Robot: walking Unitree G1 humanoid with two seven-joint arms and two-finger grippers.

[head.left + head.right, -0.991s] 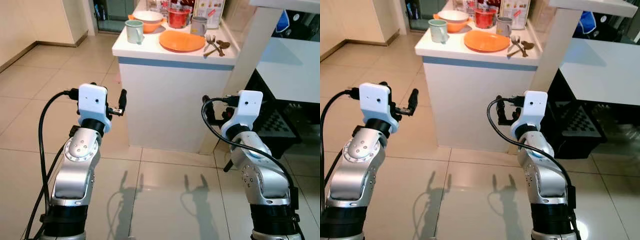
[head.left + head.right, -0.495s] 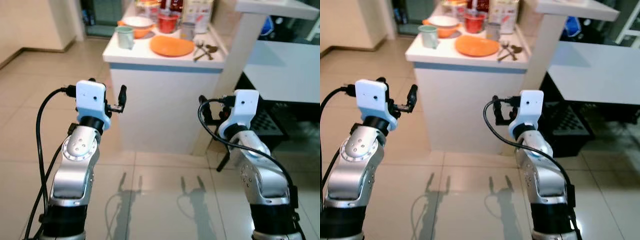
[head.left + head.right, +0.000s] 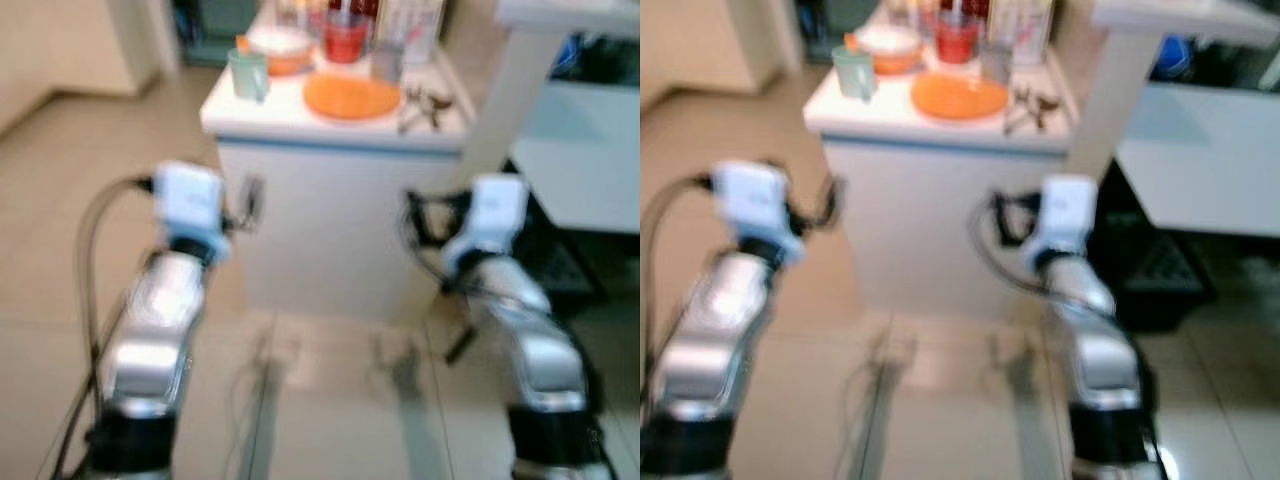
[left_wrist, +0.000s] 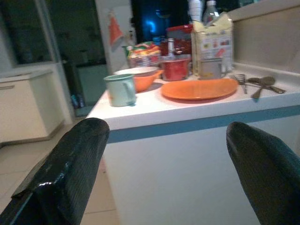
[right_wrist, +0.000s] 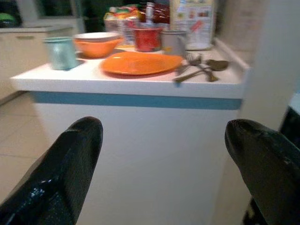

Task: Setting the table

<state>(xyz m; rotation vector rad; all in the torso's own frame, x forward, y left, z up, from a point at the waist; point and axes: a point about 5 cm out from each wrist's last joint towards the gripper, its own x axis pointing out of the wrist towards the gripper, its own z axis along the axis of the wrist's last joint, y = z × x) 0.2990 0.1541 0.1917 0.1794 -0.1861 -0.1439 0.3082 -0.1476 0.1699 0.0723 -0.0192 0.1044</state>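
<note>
the head views are blurred, but they show a white bench with a blue stripe under its top, standing on a pale tiled floor straight ahead of the robot. both silver arms are raised in front of it, clear of the bench. the left hand hangs before the bench's front face on the left side, and in the left wrist view its two black fingers stand wide apart with nothing between them. the right hand hangs before the same face on the right side, its fingers likewise spread wide and holding nothing. on the bench top lies a flat orange plate, near the front edge and roughly in the middle. just beside it, toward the wall, a fork and spoons lie together in a loose bunch. a pale green mug stands upright near the opposite corner of the top, apart from the plate. behind the mug sits an orange bowl with a white bowl nested in it, and next to that a red container, then a grey metal cup just behind the plate. a printed carton and some bottles stand at the back. to the right of the bench a white pillar rises, with a white table beyond it and a dark crate under that.
</note>
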